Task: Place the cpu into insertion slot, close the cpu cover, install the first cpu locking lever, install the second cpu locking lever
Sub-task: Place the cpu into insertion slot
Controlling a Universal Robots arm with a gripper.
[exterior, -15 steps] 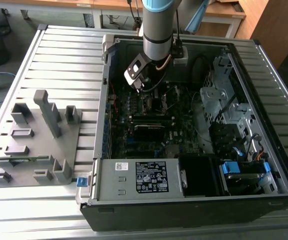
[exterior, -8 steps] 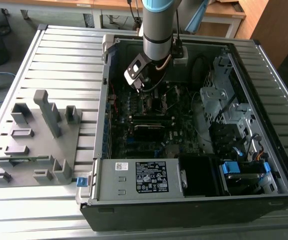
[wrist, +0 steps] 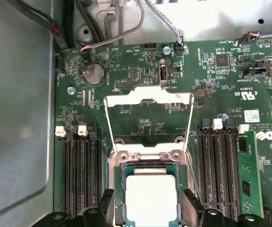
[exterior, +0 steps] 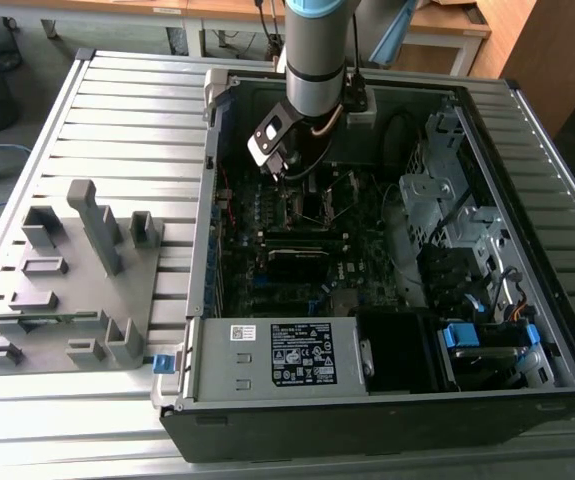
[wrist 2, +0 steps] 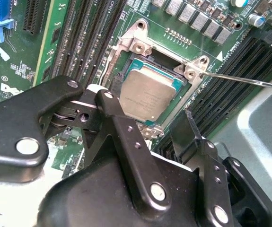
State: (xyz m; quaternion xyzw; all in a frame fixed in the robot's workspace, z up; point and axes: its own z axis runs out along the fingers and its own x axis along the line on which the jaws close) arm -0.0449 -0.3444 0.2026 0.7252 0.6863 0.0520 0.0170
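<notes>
First wrist view: the small flat square cpu (wrist: 152,198) with a dull silver-grey metal top is recorded lying flat inside the square black insertion slot (wrist: 145,154) with its silvery metal rim, on the dark green motherboard (wrist: 140,71). The 2 black fingers (wrist: 108,205) of the gripper (wrist: 150,208) are held apart, 1 on each side of the slot, clear of the chip's edges; nothing is clamped. The thin silvery square-framed metal cpu cover (wrist: 147,96) is noted swung open on its hinge, leaving the chip exposed. In the second wrist view a thin bright wire locking lever (wrist 2: 240,80) is seen raised beside a slot corner, judged unlatched. In the exterior view the arm is stationed over the open black computer case (exterior: 387,400).

Handling assessment: the cpu is judged light, rigid and smooth-topped, therefore prone to slipping, with a fragile contact side. Hold is best taken on 2 opposite edges, with no downward pressing. The cover is judged thin and stiff, best pushed at its free end bar.
</notes>
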